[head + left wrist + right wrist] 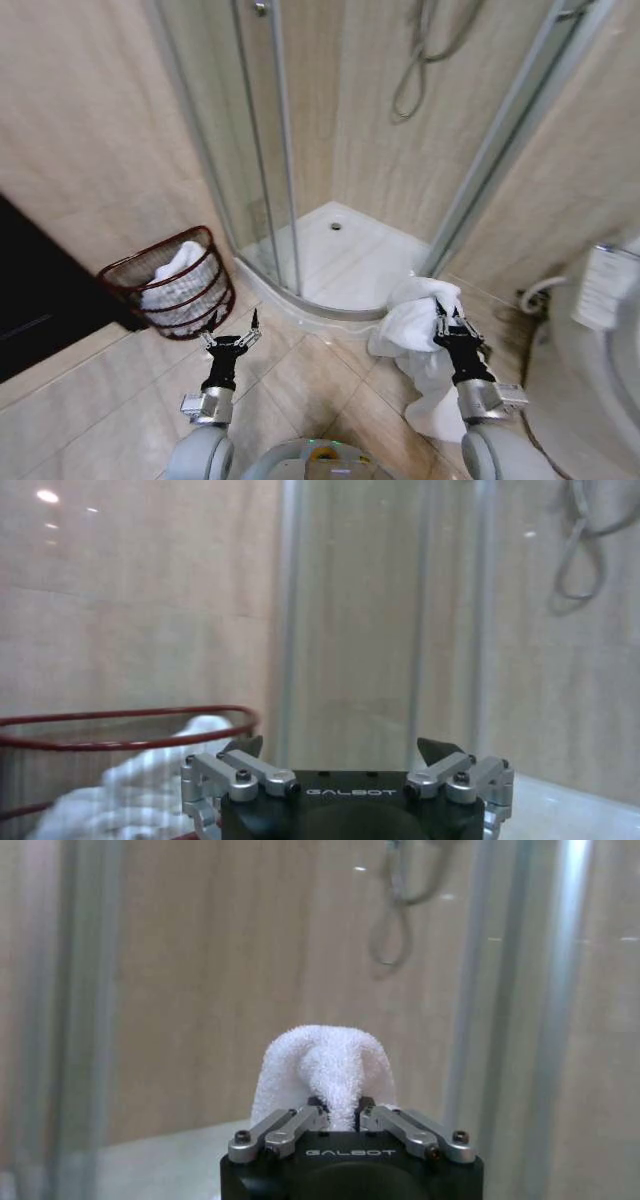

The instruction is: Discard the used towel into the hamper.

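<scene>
A white towel (412, 322) hangs in a bunch from my right gripper (446, 318), low at the right near the shower tray's edge. In the right wrist view the gripper (340, 1108) is shut on a fold of the towel (325, 1065). The hamper (120, 270), a dark red wire basket, stands at the left against the wall with another white towel (176, 280) inside. My left gripper (232, 325) hangs open just right of the hamper, holding nothing. In the left wrist view its fingertips (247, 745) spread wide beside the hamper's rim (130, 742).
A corner shower with glass doors (260, 140) and a white tray (350, 262) fills the middle. A dark door (35, 290) stands at the left behind the hamper. A white fixture (590, 350) is at the right. Tiled floor (300, 380) lies between the arms.
</scene>
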